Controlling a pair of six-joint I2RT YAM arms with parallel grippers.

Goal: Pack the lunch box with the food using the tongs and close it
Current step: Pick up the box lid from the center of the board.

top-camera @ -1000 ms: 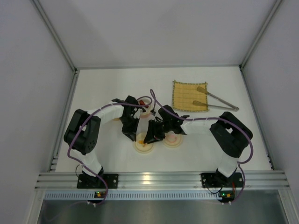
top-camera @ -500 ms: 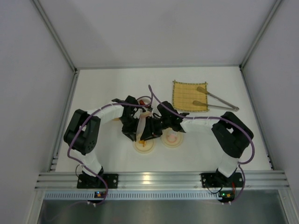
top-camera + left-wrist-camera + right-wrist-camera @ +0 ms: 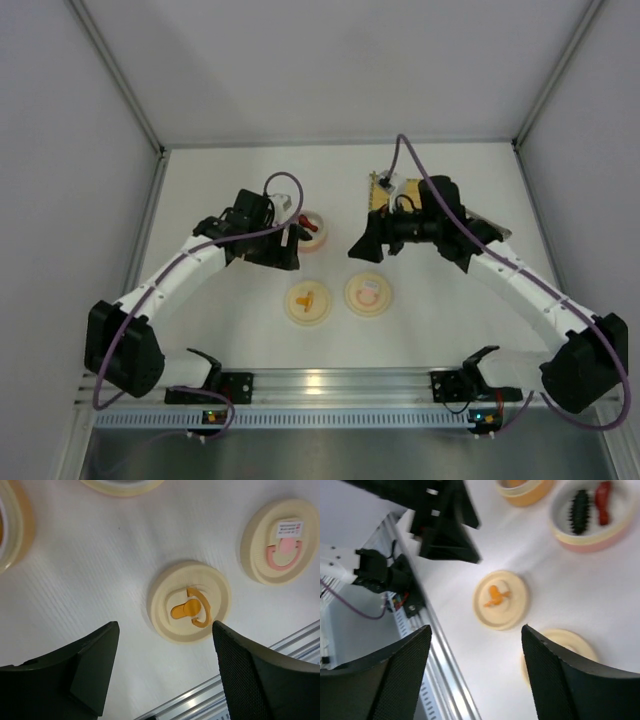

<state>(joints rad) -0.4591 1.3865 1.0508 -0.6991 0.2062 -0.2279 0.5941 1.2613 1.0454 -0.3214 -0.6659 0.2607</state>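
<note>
The lunch box lies in parts: a pink-rimmed bowl (image 3: 592,517) holding a black piece (image 3: 580,505) and a red piece (image 3: 603,499) of the food, and an orange-rimmed bowl (image 3: 526,491) with an orange-tan piece, cut off by the frame. Two loose lids lie nearer: one with an orange mark (image 3: 309,303) (image 3: 189,601), one with a pink mark (image 3: 368,294) (image 3: 280,541). My left gripper (image 3: 287,252) (image 3: 165,640) hangs open and empty beside the bowl (image 3: 313,231). The right gripper (image 3: 358,247) (image 3: 476,635) is open and empty too. The tongs (image 3: 498,229) are mostly hidden behind the right arm.
A yellow woven mat (image 3: 385,190) lies at the back right, largely covered by the right arm. The aluminium rail (image 3: 330,385) runs along the near edge. White walls close in the table on three sides.
Both grippers have drawn back from the middle over the lids and opened. The left arm stretched out to the left; the right arm swung up and right over the mat.
</note>
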